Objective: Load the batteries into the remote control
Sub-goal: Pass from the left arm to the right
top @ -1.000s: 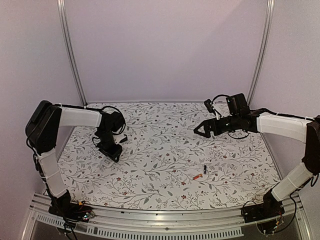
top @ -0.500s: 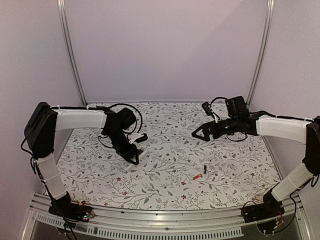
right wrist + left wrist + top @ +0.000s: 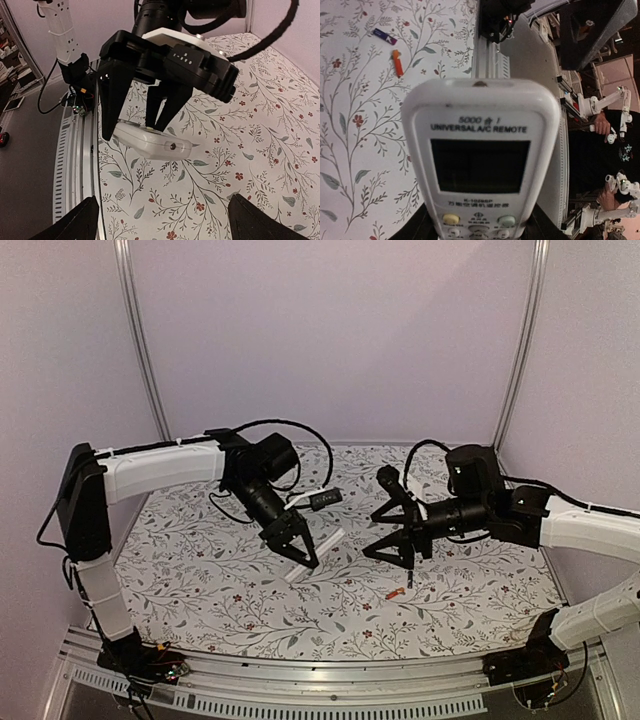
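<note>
- Above the middle of the floral surface point(image 3: 180, 570), the left jaws are clamped on the button end of the remote control point(image 3: 480, 165). They hold it clear of the surface, screen end outward.
- The right jaws stand wide apart and empty, just beside the remote control and above the batteries.
- The dark purple battery point(image 3: 385, 36) and the orange-red battery point(image 3: 397, 62) lie loose on the surface, near each other but not touching. Neither is loaded.
- Hazard, collision: both arms work close together. A careless descent by the right jaws may strike the left jaws or the remote control.
- Hazard, rolling: each battery is a thin cylinder. An off-centre pinch may squirt it away across the surface.
- Hazard, levering: the remote control is gripped at one end only. Insertion force on the free end may twist it in the grip.
- Hazard, access: the battery compartment is not visible, so whether it is open cannot be told. A closed cover or reversed polarity blocks loading.
</note>
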Controlling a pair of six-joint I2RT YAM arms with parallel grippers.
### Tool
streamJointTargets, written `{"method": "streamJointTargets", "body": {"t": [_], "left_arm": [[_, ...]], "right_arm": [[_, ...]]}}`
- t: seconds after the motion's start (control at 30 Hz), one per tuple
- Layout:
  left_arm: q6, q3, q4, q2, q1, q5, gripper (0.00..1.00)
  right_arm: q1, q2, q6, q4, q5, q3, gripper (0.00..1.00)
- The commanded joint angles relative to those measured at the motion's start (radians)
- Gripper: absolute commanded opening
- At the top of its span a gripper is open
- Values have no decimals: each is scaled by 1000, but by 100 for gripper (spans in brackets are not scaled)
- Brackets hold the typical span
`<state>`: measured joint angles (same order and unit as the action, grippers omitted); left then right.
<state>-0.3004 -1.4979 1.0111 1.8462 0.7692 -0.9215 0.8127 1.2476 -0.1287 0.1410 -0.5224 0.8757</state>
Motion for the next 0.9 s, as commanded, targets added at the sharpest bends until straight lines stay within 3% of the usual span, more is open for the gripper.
{"method": "streamJointTargets", "body": {"t": [0.0, 0.17, 0.3, 0.47, 0.6, 0.87], "left_arm": [[-151, -46, 157, 31, 69, -230, 31], [-224, -81, 235, 30, 153, -300, 32], [-276, -101, 283, 38, 202, -353, 32], [-338, -150, 366, 72, 254, -372, 33], [-418, -197, 447, 106, 263, -398, 34], [-493, -235, 523, 131, 268, -415, 34]], "right_arm": [[107, -60, -76, 65, 61, 12, 90], [193, -111, -106, 127, 75, 45, 88], [261, -137, -115, 124, 73, 53, 78], [340, -146, -132, 114, 74, 69, 73], [369, -139, -135, 116, 45, 85, 64], [393, -134, -136, 126, 36, 89, 35]]}}
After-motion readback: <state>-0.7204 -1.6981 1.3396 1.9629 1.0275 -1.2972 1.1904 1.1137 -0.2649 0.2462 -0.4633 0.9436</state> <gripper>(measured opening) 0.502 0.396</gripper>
